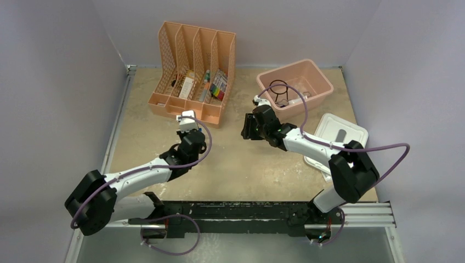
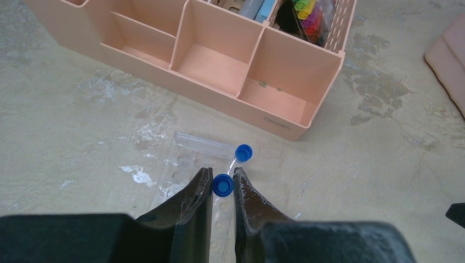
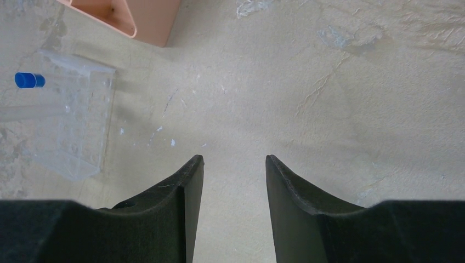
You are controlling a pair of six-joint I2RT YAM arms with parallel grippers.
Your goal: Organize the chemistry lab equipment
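The left gripper [image 2: 222,174] is clamped on a blue-capped tube [image 2: 222,186] over the clear tube rack [image 2: 186,159] — a second blue cap [image 2: 243,152] shows just beyond. Nearby, the peach organizer [image 2: 219,101] bears an embossed mark, too small to read. The right gripper [image 3: 234,164] hangs empty, jaws apart.

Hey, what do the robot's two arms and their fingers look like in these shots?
The left arm and right arm each have white links between chunky black joint housings, with a purple cable looping loosely along them. The left gripper and right gripper end in matte black fingers that taper to curved tips.
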